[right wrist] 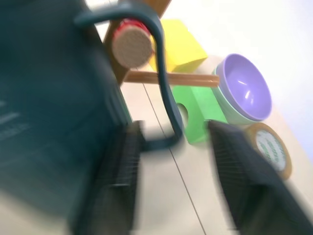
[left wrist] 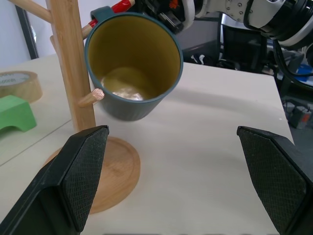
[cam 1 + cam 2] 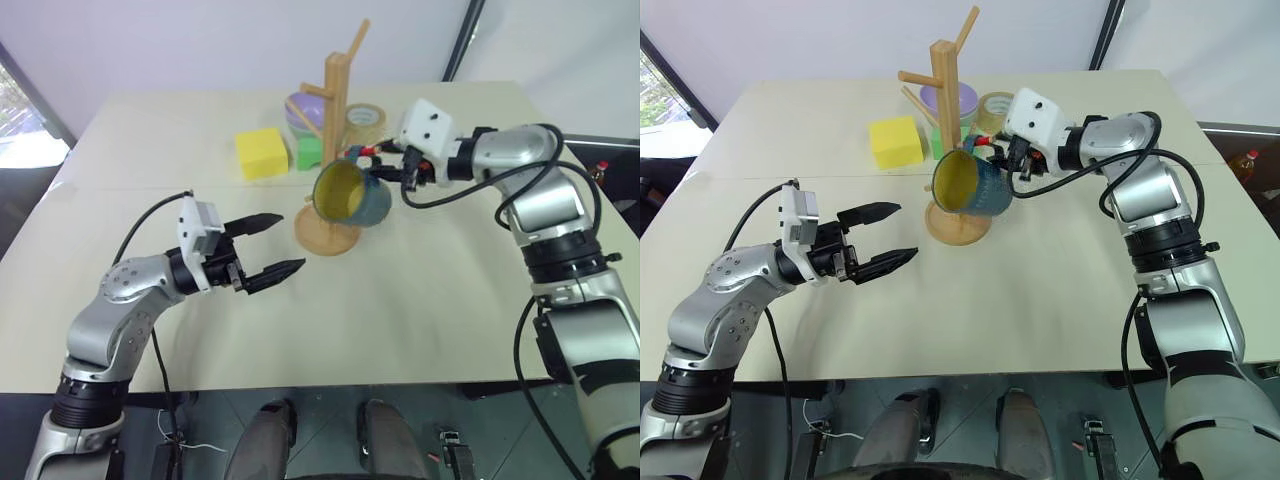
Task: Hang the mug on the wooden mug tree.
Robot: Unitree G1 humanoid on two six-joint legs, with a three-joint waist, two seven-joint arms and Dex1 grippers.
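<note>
Right wrist view shows the mug's (image 1: 54, 98) handle looped over a peg of the tree (image 3: 338, 150), with the right gripper's (image 1: 171, 166) fingers spread either side, holding nothing. Hanging looks done; withdrawing remains. Left gripper (image 3: 272, 247) hovers spread, near the tree's base.

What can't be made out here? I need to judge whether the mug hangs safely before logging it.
- Right gripper fingertips: hidden behind the mug in the head views.
- Mug handle on the peg: blurred in the right wrist view, so its seating is unclear.
- Wooden mug tree: top cut off by the left wrist view's edge.
</note>
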